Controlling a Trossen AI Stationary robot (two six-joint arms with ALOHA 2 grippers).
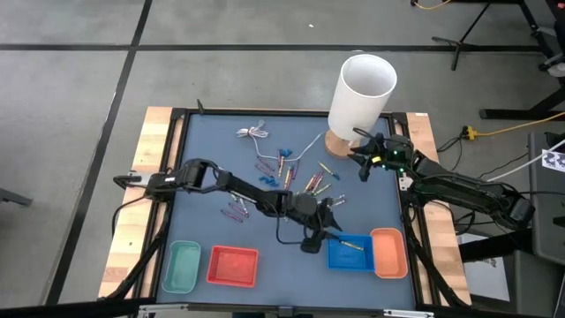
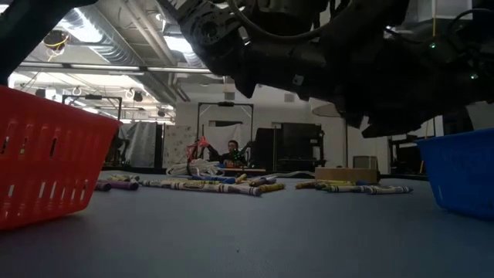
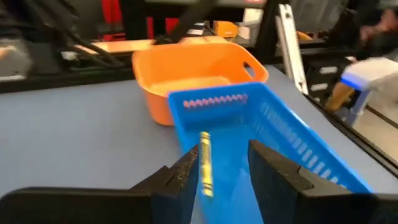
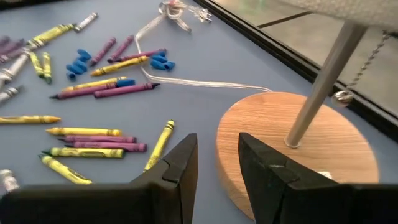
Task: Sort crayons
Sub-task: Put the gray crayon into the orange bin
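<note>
Nearest the table's front edge, four bins are seen in a row in the high view: green bin (image 1: 181, 267), red bin (image 1: 234, 266), blue bin (image 1: 351, 254), orange bin (image 1: 388, 252). The left gripper (image 1: 320, 237) is moving right at the blue bin's rim. In the left wrist view its fingers (image 3: 180, 177) are spread apart with nothing pinched between them, and a yellow crayon (image 3: 206, 172) is seen just past them over the blue bin's floor; whether it is lying flat or mid-drop cannot be told. The step in hand is judged to be the drop-off of that crayon into the blue bin.

Farther back, mid-table, the loose crayons (image 1: 318, 183) are scattered, mostly yellow and purple, with small blue bits (image 1: 286, 155) and a thin white cable (image 1: 254, 134) among them. A few more crayons (image 1: 235, 210) lie apart on the left side.

At the far right, the right gripper (image 1: 369, 155) is held just beside the wooden base (image 4: 292, 152) of a white lamp (image 1: 362, 93). Its jaws are parted and empty; it is taken to be waiting.

Next move, as judged: the left arm is to be lifted clear of the blue bin and carried back to the scatter, a single crayon is to be picked without snagging the cable, and its colour matched to a bin. Most of the sorting is left.
</note>
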